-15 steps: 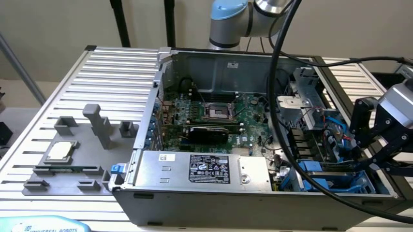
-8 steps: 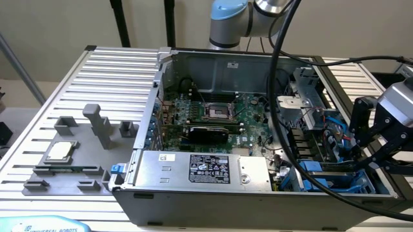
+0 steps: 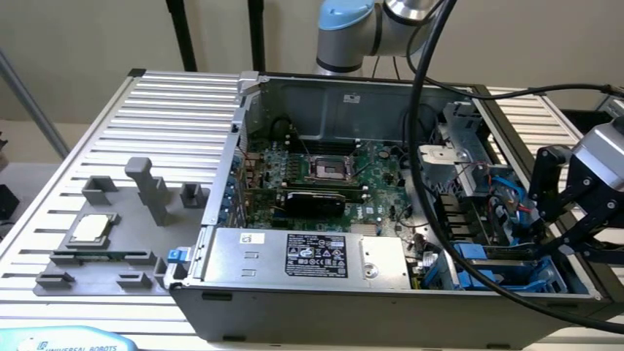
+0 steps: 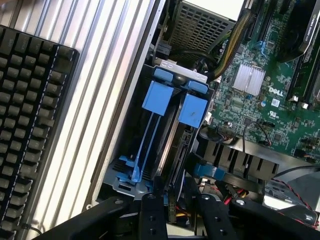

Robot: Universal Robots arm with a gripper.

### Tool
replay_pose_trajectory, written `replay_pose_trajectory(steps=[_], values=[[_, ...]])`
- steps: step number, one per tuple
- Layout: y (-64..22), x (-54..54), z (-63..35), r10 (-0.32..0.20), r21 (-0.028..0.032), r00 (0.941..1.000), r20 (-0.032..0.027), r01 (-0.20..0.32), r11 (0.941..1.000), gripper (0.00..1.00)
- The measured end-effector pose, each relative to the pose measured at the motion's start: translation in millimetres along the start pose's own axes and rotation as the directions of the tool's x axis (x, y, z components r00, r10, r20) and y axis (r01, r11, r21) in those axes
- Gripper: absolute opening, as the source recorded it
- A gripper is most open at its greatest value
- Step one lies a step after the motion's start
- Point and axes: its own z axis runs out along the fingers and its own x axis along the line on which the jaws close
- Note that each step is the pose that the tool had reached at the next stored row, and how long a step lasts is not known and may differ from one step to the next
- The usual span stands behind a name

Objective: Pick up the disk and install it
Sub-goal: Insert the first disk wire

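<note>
The disk point(image 4: 192, 111), on edge in its blue frame, stands in the drive bay point(image 4: 125, 172) at the corner of the open computer case point(image 3: 292, 311) on the counter point(image 3: 166, 117). The gripper point(image 4: 180, 200) hangs just above the bay, its fingers point(image 4: 151, 216) apart and gripping nothing. The put-down looks done. The disk seems to be in its slot, though I cannot tell whether it is pushed fully home.

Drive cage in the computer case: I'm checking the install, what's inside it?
Two blue plastic carriers stand side by side in the drive cage. Their tabs and frames cover part of what is there, but a dark drive body can be seen between them.
</note>
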Motion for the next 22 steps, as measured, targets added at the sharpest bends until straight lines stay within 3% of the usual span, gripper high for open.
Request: replay_pose_trajectory(steps=[3, 4, 8, 14, 18, 22], values=[[-0.2, -0.1, 0.1, 0.000, 0.0000, 1.0000, 0.0001, 0.000, 1.0000, 0.29], [-0.2, -0.1, 0.1, 0.000, 0.0000, 1.0000, 0.0002, 0.000, 1.0000, 0.22], [-0.3, -0.4, -0.4, 0.000, -0.0015, 1.0000, 0.0005, 0.000, 1.0000, 0.16], [4.2, -2.6, -5.4, 0.000, -0.0063, 1.0000, 0.0023, 0.000, 1.0000, 0.16], [11.1, -5.6, -5.2, 0.001, -0.0177, 1.0000, 0.0057, -0.001, 0.9998, 0.16], [13.9, -6.7, -4.9, 0.009, -0.0405, 0.9999, 0.0133, -0.009, 0.9991, 0.16]])
